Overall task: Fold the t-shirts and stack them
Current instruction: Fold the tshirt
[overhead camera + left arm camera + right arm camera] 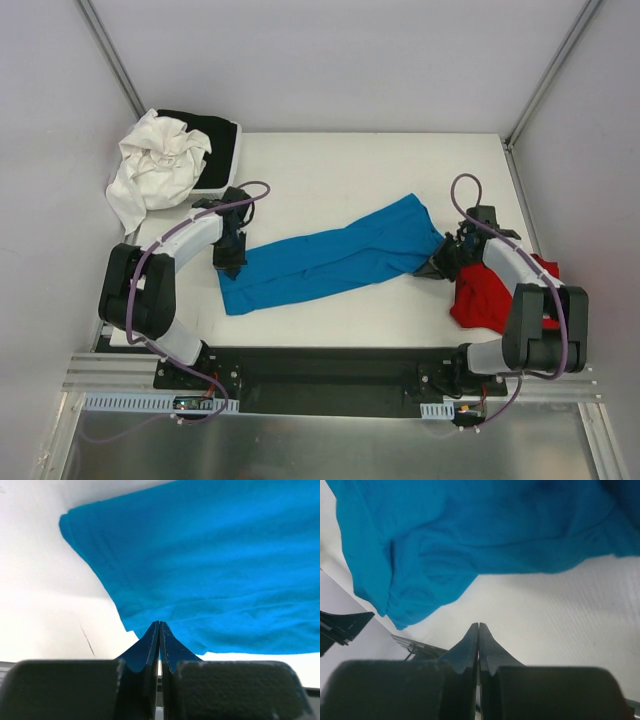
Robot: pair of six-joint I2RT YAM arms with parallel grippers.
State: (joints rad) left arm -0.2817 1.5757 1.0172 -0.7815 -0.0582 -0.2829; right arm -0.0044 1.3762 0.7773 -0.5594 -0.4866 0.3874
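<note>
Top external alone shows the red t-shirt bunched at the table's right edge under my right arm, and the turquoise t-shirt stretched diagonally mid-table, with open room behind it. Wrist views show my left gripper pressed together at its edge, and my right gripper together over bare table, just short of the cloth.

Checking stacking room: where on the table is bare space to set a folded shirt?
Free: the far strip between the blue shirt and the far edge of the table; a near strip between it and the near edge. Crowded: far-left corner (white cloth, black cloth); right edge (red shirt).
</note>
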